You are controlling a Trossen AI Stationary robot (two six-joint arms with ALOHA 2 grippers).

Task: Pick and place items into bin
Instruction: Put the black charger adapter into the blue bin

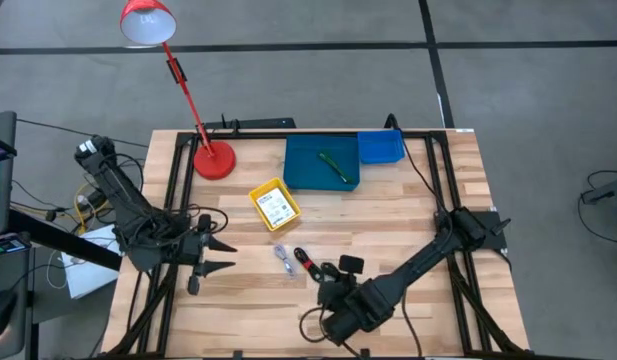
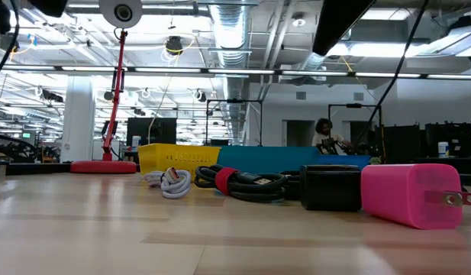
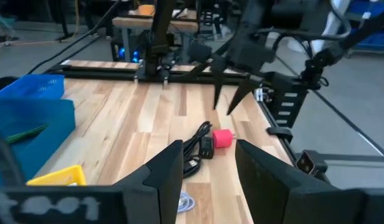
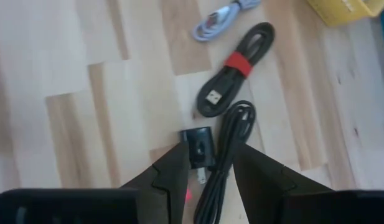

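While both arms hang low over it, the pale wooden plank counter [image 1: 388, 230] carries everything, largest first. Its biggest load is the dark blue shallow plastic bin [image 1: 310, 172] at the far edge, with a thin green pen [image 1: 335, 165] lying slantwise inside it. Touching that bin's right side is a smaller bright blue plastic tray [image 1: 381, 147]. A red desk lamp [image 1: 214, 159] stands on its round base at the far left, its shade reaching out beyond the counter.

The left gripper [image 1: 224, 255] sits above the counter's left part, jaws spread apart and holding nothing. The right gripper [image 4: 207, 165] hovers at the near middle, jaws open, just above a black cable [image 4: 221, 163] and a small black plug block [image 4: 198, 148] lying side by side between them.

A yellow rectangular box with a white label [image 1: 275, 204] rests just in front of the bin's near left corner. Near the counter's middle lies a coiled black cable bound with a red strap [image 4: 234, 68], with a white coiled cable [image 4: 218, 17] just beyond it, toward the yellow box. A pink plug-in charger block [image 2: 411, 193] lies beside the black block, on the near side of the group.
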